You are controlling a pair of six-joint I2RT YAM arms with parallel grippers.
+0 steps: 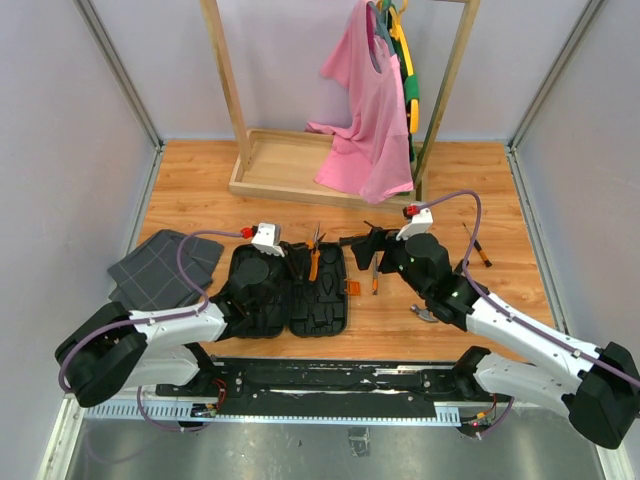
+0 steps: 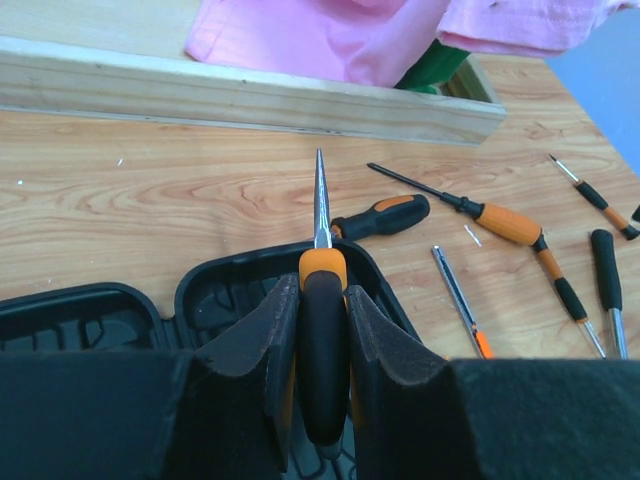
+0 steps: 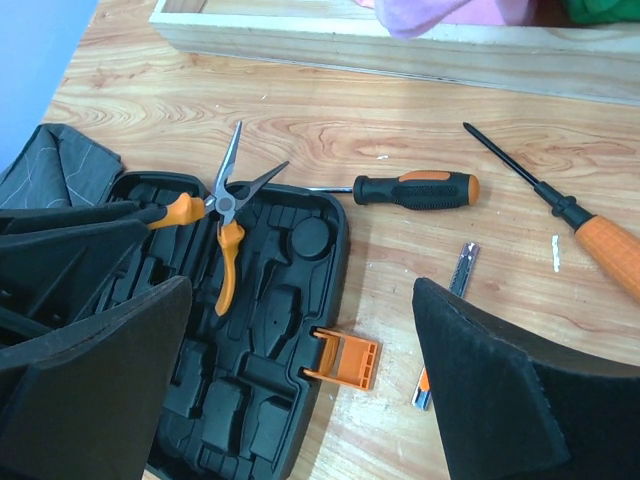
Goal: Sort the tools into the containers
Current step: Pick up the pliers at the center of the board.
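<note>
Two robot arms are at work on a wooden table (image 1: pixel 200 180), sorting an orange-and-black hand-tool set. We see the left gripper (image 2: pixel 322 300) clamped on one handle of the steel-nosed, orange-handled pliers (image 3: pixel 228 215). It holds them over the far end of the right half of the open black plastic moulded tool case (image 3: pixel 290 330), which lies by the table's near edge, left of centre. The pliers' nose is splayed apart and the free handle hangs above the moulded slots; we cannot tell whether they touch the case. We judge the step in hand to be handing the pliers to the right gripper. The next move calls for closing the right gripper on them, then letting go with the left. The left forearm reaches in low from the near left corner, fingers pointing toward the far edge. The right gripper (image 3: pixel 302 290) hovers just right of the case, fingers spread wide with nothing between them, wrist pitched down above the small orange latch (image 3: pixel 345 360) and a slim metal-bodied utility knife. Loose beyond them lie a black-and-orange-handled screwdriver (image 3: pixel 415 188) and a long orange-handled screwdriver (image 3: pixel 600 245).
</note>
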